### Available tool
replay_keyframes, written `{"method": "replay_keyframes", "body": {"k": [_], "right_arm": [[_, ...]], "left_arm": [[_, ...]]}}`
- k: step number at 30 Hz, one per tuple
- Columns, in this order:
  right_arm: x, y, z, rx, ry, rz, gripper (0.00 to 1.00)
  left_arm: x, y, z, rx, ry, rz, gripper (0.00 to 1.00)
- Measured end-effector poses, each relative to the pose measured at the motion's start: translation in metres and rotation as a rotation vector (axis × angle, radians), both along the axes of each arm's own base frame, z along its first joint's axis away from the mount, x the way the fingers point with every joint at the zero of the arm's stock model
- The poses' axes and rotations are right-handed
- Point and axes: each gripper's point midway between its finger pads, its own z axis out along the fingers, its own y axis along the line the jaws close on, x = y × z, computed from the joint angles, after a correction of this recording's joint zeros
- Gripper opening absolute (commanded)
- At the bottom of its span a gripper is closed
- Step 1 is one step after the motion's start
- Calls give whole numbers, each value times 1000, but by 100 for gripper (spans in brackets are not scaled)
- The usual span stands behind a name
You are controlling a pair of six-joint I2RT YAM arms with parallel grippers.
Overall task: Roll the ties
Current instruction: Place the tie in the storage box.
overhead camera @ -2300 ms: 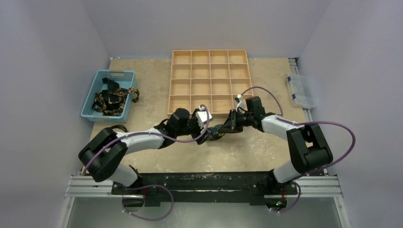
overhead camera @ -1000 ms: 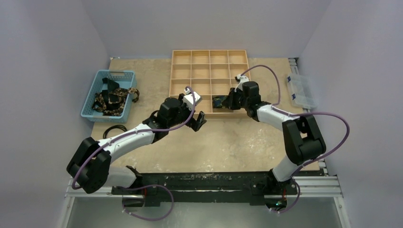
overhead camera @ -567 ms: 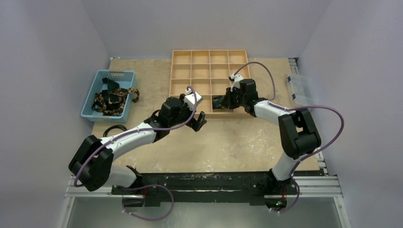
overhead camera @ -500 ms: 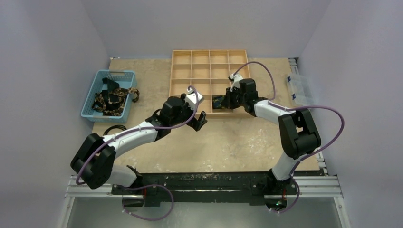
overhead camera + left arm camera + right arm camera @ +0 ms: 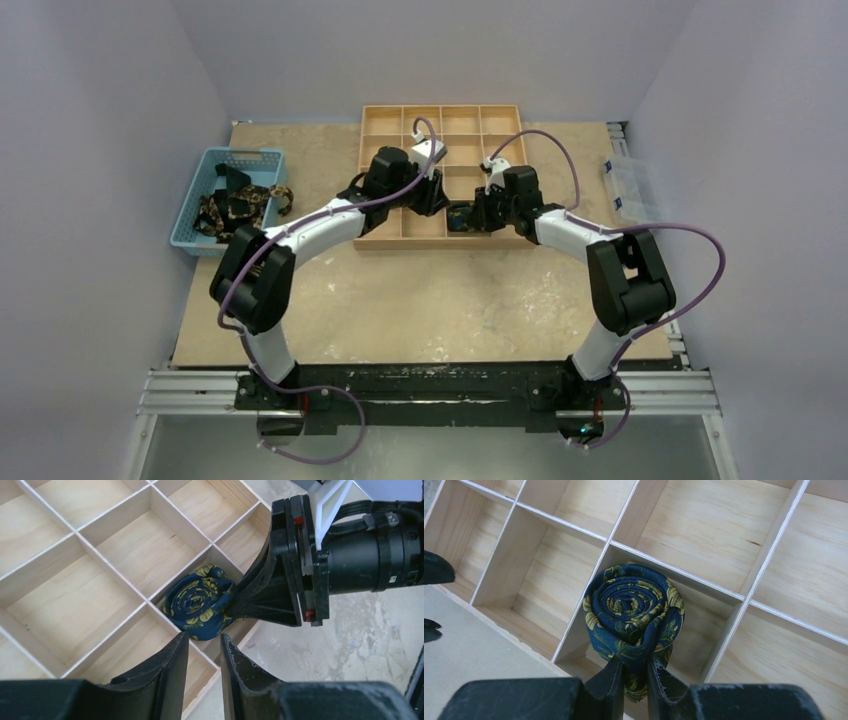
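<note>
At far left, unrolled ties [image 5: 235, 208] were noted heaped in the blue basket [image 5: 205, 165]. The left gripper [image 5: 205, 642] was held over the wooden tray [image 5: 372, 120], jaws narrowly parted, nothing between them. The rolled tie [image 5: 634, 612] was seated in the near row, third compartment from the left, its loose end pinched by the right gripper [image 5: 635, 667]. Step judged: placement. Next, release is called for, without the coil being dragged open.

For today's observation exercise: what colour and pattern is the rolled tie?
The tie is dark navy with yellow-gold floral print; clearest in the right wrist view.
</note>
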Motion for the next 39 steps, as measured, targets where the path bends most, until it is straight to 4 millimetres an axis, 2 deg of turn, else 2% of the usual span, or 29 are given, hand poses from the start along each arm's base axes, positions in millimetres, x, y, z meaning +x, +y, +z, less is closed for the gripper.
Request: {"method": "replay_keyframes", "body": {"k": [5,14,18,26,35,39], "right_arm": [[-2,-1,-2,-4,9,-1,15],[-5,-3,-6,-12,22,-3,16],[-6,-3,-7,-16,26,-2,16],[-9,-7,-11,-35,40,-9,16],[-15,-12,-18,-63,72,-19,18],[-16,-15,-20,-75,78,-29,19]], "left_arm": [[2,-19,-8,-25,81,-31,26],[-11,-42,-61,8,271,-45,22],[-12,-50,-74,22,311,-45,22],[-7,-55,-70,7,307,-40,21],[10,-64,-45,-15,257,0,21],[8,-68,-55,2,273,-2,21]]}}
